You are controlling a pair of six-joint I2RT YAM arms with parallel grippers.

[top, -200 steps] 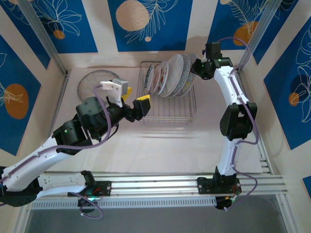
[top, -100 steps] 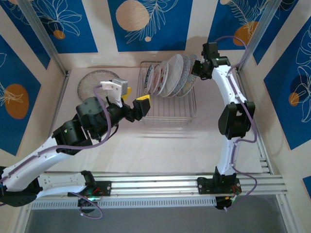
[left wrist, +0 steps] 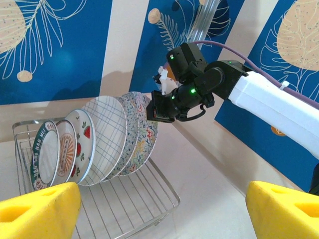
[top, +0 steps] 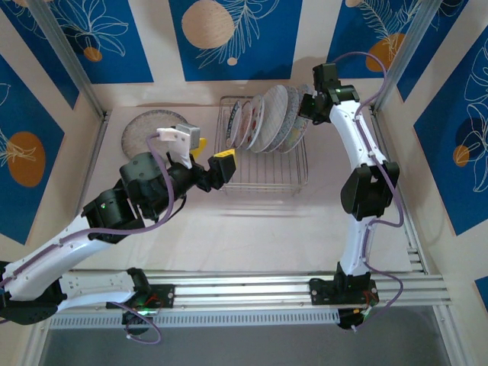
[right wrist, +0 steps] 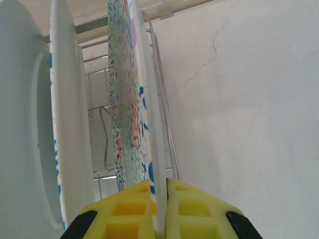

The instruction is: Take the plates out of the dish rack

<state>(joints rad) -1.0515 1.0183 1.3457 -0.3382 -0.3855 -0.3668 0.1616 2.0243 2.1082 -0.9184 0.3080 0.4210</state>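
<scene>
Several plates stand on edge in the silver wire dish rack at the back of the table. My right gripper is shut on the top rim of the rightmost one, the multicolour squiggle plate. In the right wrist view its yellow pads pinch that plate's white rim. The left wrist view shows the right gripper on the squiggle plate, beside a blue-grey speckled plate. My left gripper hovers open at the rack's near left corner, holding nothing.
A speckled grey plate lies flat on the table left of the rack. The rack's front half holds nothing. Blue patterned walls and metal posts close in the back and sides.
My right gripper has shut on the squiggle plate's rim and shifted slightly up and left. The left arm has not moved.
</scene>
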